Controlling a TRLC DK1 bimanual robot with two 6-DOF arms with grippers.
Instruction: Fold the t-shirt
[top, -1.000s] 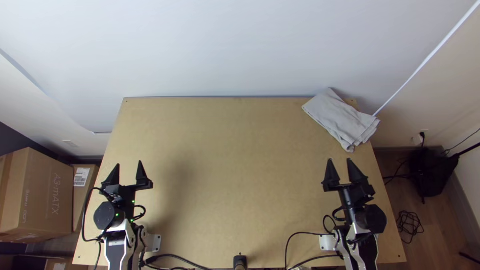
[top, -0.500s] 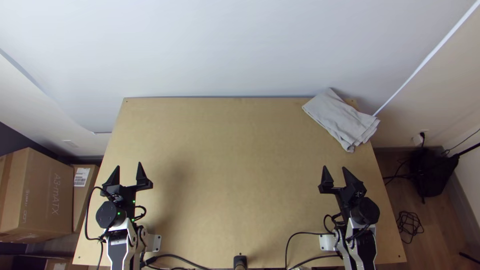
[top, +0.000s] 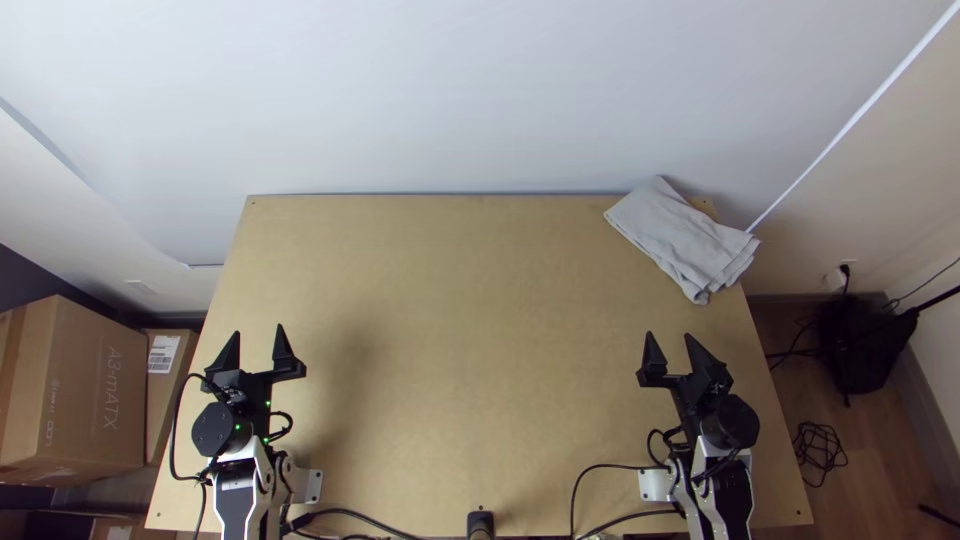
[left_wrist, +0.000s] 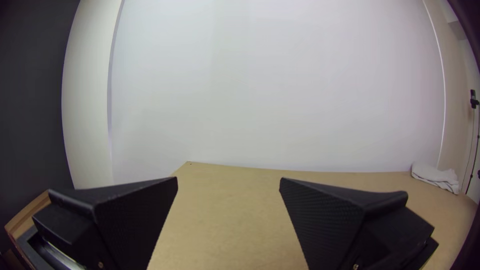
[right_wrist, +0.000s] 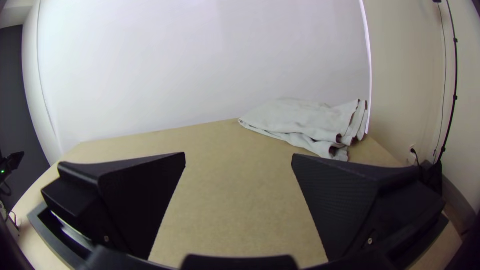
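Observation:
The light grey t-shirt (top: 682, 238) lies folded into a compact bundle at the table's far right corner, its layered edges towards the right. My left gripper (top: 257, 342) stands open over the near left of the table, far from the cloth. Nearer to the shirt, my right gripper (top: 672, 350) is open too, on the near side of it and not touching. In the left wrist view the left gripper (left_wrist: 228, 181) has a wide gap between its fingers, with the shirt (left_wrist: 435, 177) far off. The right wrist view has the right gripper (right_wrist: 239, 157) spread and the shirt (right_wrist: 305, 122) beyond it.
Bare wood of the table (top: 470, 330) stretches between the arms, up to the pale wall (top: 450, 100) behind. Cables (top: 590, 490) run along the near edge. Cardboard boxes (top: 85, 390) stand left of the table, and a black bag-like object (top: 855, 345) is on the floor at right.
My right gripper has moved slightly left and back towards its base, then stayed still. The left one has shifted back very slightly. The shirt has not moved.

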